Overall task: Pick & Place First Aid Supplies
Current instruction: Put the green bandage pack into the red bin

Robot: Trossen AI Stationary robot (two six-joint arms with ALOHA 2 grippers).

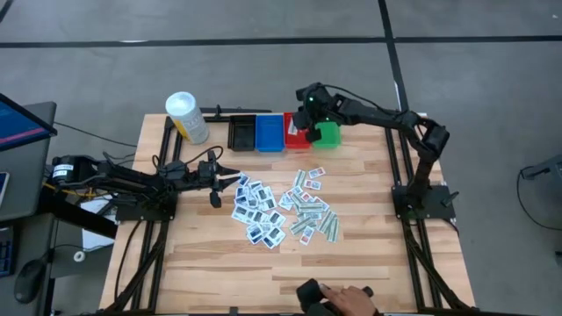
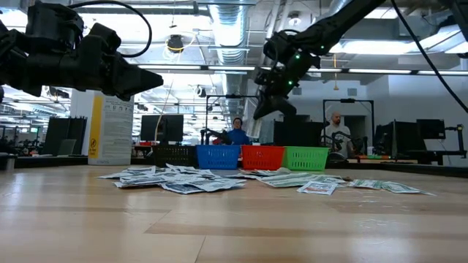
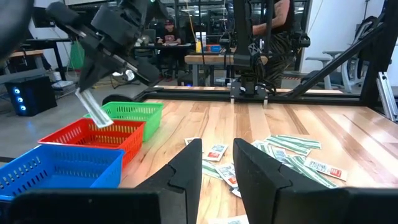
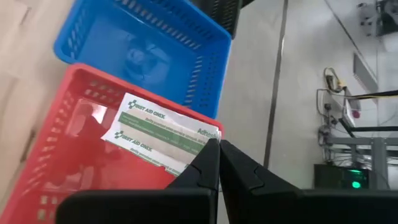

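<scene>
The first aid supplies lie loose on the wooden table: white packets with blue marks (image 1: pixel 257 211) and pale green-grey strips (image 1: pixel 312 215). Black (image 1: pixel 241 133), blue (image 1: pixel 269 132), red (image 1: pixel 296 139) and green (image 1: pixel 327 133) bins stand in a row at the far edge. My right gripper (image 4: pixel 219 149) hangs over the red bin (image 4: pixel 74 155), shut on a pale strip (image 4: pixel 161 134). My left gripper (image 3: pixel 217 165) waits level above the table's left part, left of the white packets, open and holding nothing. My right gripper pinches one end of the pale strip (image 4: pixel 200 140) between its two fingers, coming slanting down from above. The strip (image 3: pixel 94 111) hangs tilted below the fingers over the red bin. Two printed bands show side by side; whether this is one strip or two, I cannot tell.
A mostly white cylinder with a white cap (image 1: pixel 186 117) stands at the far left corner. A person's hand (image 1: pixel 342 298) rests at the near edge. Bare wood (image 1: pixel 369 175) lies between the piles and the right edge, and people sit in the room beyond the table.
</scene>
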